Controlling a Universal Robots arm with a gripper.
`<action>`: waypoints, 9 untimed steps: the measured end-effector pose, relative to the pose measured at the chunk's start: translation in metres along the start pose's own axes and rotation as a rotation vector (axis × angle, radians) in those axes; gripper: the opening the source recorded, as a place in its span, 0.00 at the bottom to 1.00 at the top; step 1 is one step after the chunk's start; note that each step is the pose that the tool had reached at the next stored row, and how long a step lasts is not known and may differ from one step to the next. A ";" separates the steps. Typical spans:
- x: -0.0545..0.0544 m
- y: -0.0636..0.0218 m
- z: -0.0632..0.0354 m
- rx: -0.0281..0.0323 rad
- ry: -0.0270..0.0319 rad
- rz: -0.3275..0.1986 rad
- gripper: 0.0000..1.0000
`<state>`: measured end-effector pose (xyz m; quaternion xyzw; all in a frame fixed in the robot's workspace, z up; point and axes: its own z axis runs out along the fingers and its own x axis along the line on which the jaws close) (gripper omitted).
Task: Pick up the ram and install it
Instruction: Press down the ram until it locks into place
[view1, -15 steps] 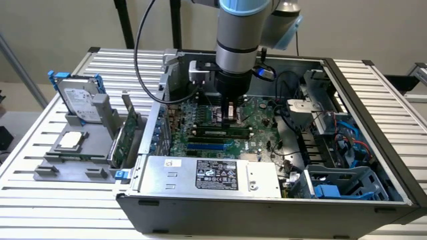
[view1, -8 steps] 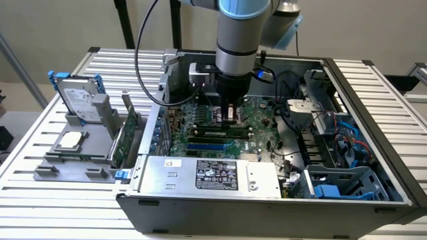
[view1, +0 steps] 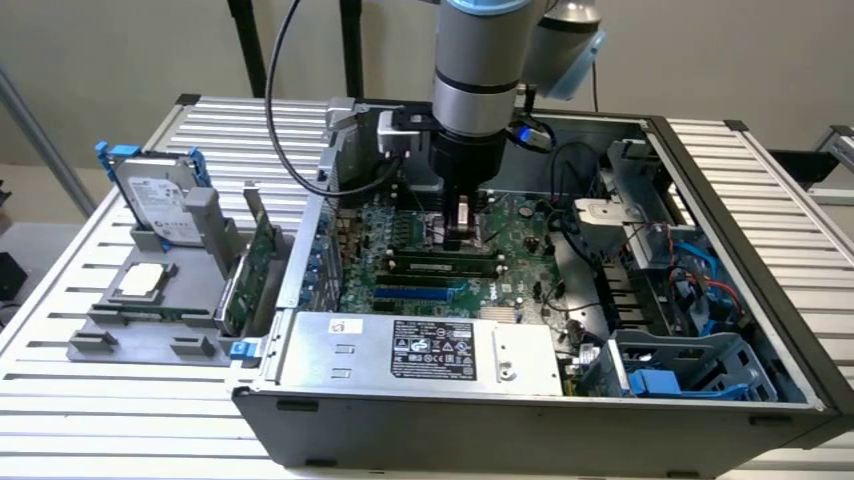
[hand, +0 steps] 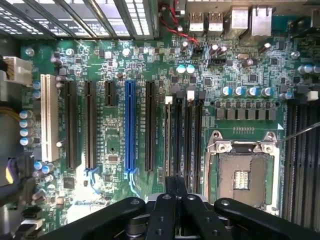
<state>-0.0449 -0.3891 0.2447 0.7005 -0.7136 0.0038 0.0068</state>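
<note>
Since the ram (view1: 435, 264) already lies along a memory slot on the motherboard (view1: 523, 262), just in front of the gripper (view1: 461, 240), whose fingers are drawn together on nothing, the work looks to be at the seating stage. Any further press would call for a straight, square push. Open room stands above the board; cables (view1: 577, 170) and the case wall (view1: 694, 190) crowd the exterior view's right
</note>
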 end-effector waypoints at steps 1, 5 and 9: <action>0.000 0.0000 -0.0010 -0.0002 0.0002 0.000 0.00; 0.000 0.0000 -0.0010 0.0000 0.0000 0.000 0.00; 0.000 0.0000 -0.0011 -0.0001 0.0002 0.000 0.00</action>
